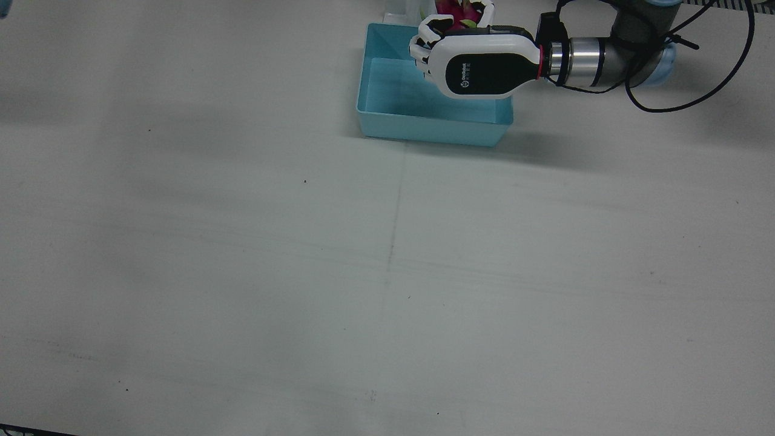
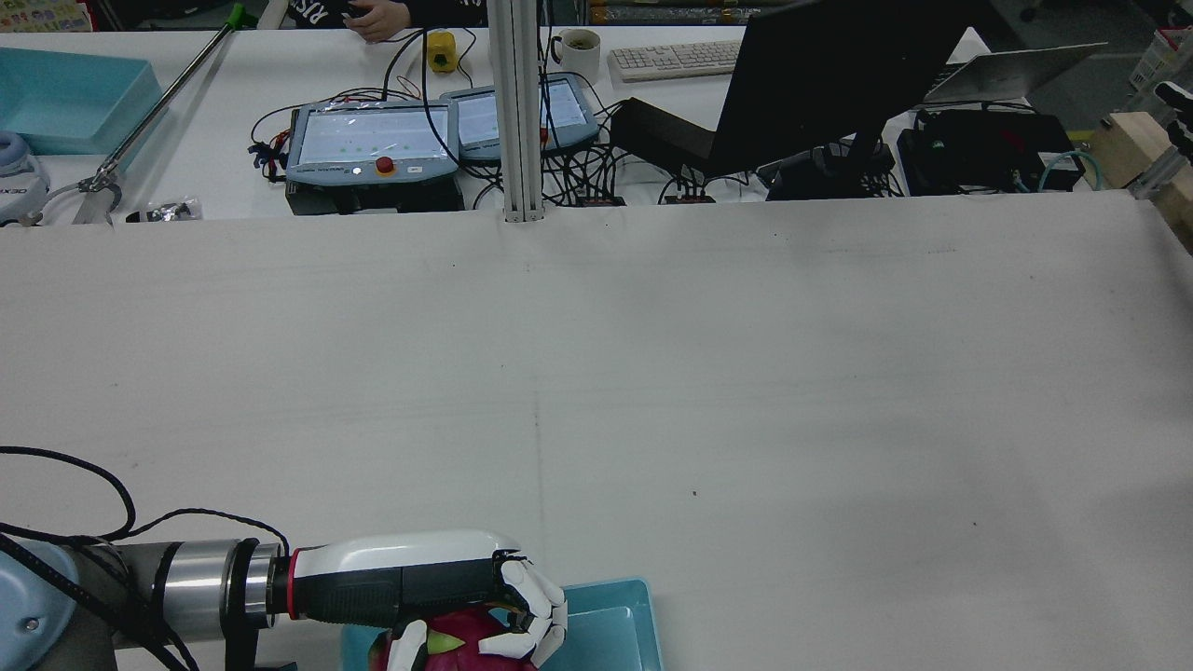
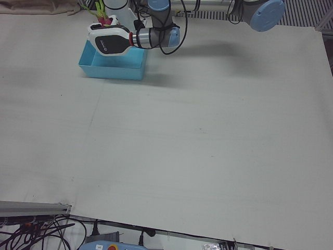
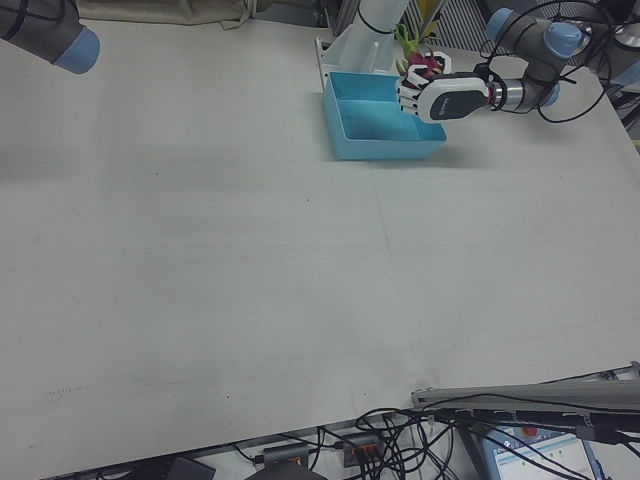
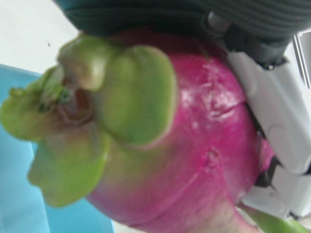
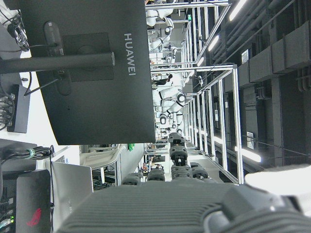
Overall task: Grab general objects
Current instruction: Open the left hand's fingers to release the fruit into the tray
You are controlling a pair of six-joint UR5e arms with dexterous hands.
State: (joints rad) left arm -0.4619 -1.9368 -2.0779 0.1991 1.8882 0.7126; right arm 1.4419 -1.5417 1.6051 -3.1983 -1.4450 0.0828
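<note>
A pink dragon fruit (image 1: pixel 460 12) with green scales is held in my left hand (image 1: pixel 478 63), whose fingers wrap around it. The hand hovers over the back part of a light blue bin (image 1: pixel 424 124) near the arm's pedestal. In the rear view the fruit (image 2: pixel 466 638) sits under the hand (image 2: pixel 410 582), above the bin (image 2: pixel 615 634). The left hand view is filled by the fruit (image 5: pixel 194 145), with white fingers (image 5: pixel 277 121) pressed on it. The right hand shows as a dark palm edge (image 6: pixel 160 208) in its own view; its open fingers show beyond it.
The bin interior (image 4: pixel 385 120) looks empty. The right arm's elbow (image 4: pixel 45 30) is raised at the far corner of the table. Monitors, pendants and cables (image 2: pixel 373 140) stand beyond the table's far edge. The white tabletop (image 1: pixel 387 272) stretches wide in front of the bin.
</note>
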